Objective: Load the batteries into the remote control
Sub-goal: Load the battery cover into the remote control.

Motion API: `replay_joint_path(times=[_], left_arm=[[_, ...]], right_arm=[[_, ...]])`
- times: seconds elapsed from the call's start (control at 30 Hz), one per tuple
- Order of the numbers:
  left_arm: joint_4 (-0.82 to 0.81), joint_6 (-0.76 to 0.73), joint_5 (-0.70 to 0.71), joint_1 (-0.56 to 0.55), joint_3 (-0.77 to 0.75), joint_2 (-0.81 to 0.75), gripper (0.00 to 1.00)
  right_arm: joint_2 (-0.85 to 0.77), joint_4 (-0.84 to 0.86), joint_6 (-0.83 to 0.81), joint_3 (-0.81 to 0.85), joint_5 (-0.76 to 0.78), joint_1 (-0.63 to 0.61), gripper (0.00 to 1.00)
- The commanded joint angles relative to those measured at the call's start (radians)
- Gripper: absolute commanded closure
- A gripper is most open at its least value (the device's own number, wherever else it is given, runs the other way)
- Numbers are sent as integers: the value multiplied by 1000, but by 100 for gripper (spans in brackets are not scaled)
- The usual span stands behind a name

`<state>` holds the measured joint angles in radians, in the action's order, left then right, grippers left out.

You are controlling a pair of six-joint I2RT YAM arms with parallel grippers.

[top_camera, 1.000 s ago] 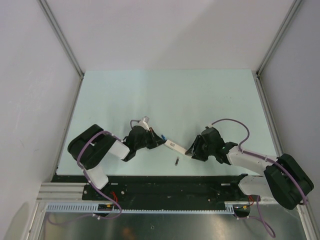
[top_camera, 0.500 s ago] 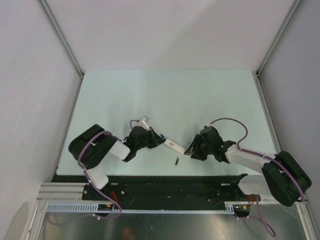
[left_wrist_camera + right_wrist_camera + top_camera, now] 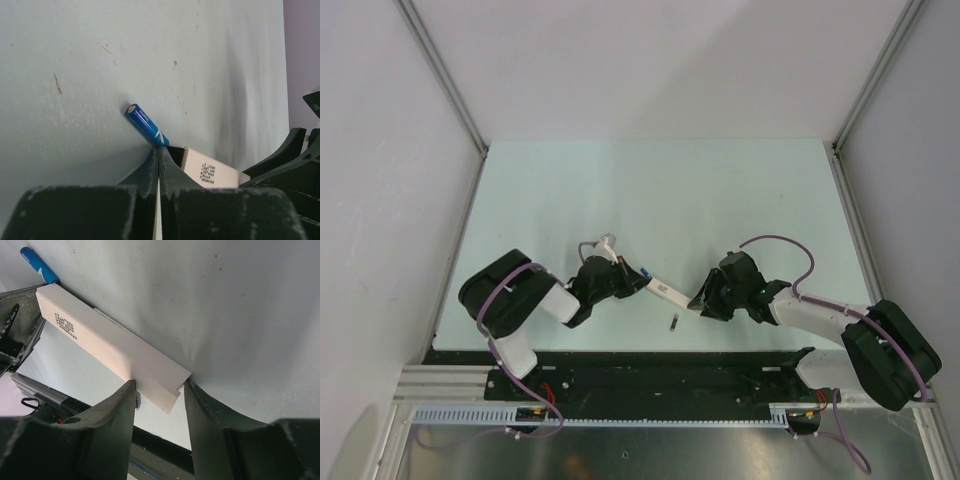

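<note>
Right-arm links are easing slightly leftward against a second ago, while the remote control (image 3: 668, 293) is keeping its place near the front of the table (image 3: 620, 180), between the two arms. It is looking light, stiff and smooth, so likely slippery, and is best taken across its narrow width near one end. The right gripper (image 3: 159, 390) is pinching it exactly so. A blue battery (image 3: 146, 125) is lying just beside its far end, small, round and apt to roll. The left gripper (image 3: 159, 155) is pressing its fingers together there, with nothing showing between them. A black battery (image 3: 673, 323) is lying apart, nearer the front.
</note>
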<state>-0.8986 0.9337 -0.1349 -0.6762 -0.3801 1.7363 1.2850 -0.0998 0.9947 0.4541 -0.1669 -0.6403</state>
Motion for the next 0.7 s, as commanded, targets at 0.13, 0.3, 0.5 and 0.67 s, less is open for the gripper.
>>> replay_joint_path(times=[0.13,0.3,0.5,0.67], left_arm=[[-215,92,-261,-103,55,63,100],[-295,119,-272,-108,70,92,100],[-321,120,-273,-126,76,89,100],[-333,122,-273,-143,79,97,100]], right_arm=[[111,-61,-27,-54,87,-24,53],[114,-60,-27,-52,86,-24,53],[122,-55,-24,-45,84,-24,53],[135,-48,-27,-34,84,-25,53]])
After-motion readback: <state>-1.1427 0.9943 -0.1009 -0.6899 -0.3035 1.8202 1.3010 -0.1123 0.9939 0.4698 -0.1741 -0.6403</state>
